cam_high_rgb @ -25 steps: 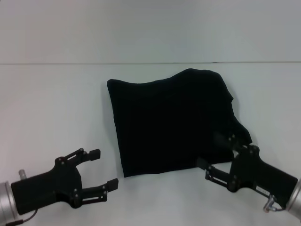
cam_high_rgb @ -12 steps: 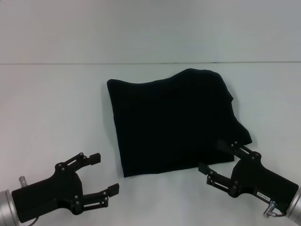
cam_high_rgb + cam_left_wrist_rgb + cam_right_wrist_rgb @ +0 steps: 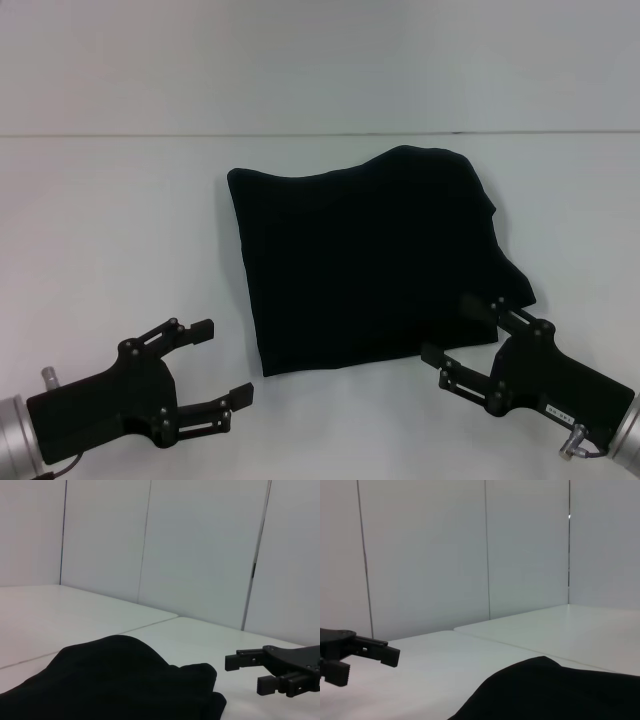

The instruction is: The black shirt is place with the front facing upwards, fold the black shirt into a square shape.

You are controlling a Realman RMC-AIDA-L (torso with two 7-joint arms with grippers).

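Observation:
The black shirt [image 3: 370, 262] lies folded into a rough square at the middle of the white table, with no print showing and its right side lumpy. My left gripper [image 3: 222, 362] is open, off the shirt's near left corner and clear of the cloth. My right gripper [image 3: 451, 329] is open at the near right corner, its far finger over the cloth's edge and nothing held. In the left wrist view the shirt [image 3: 115, 680] fills the foreground, with the right gripper [image 3: 248, 674] beyond it. The right wrist view shows the shirt [image 3: 555, 690] and the left gripper [image 3: 367, 666].
The white table [image 3: 110, 220] spreads bare to the left, the right and behind the shirt. A pale panelled wall [image 3: 200, 550] stands beyond the table's far edge [image 3: 320, 134].
The left gripper has not moved. The right gripper has slipped a little away from the shirt's corner. The shirt has not moved.

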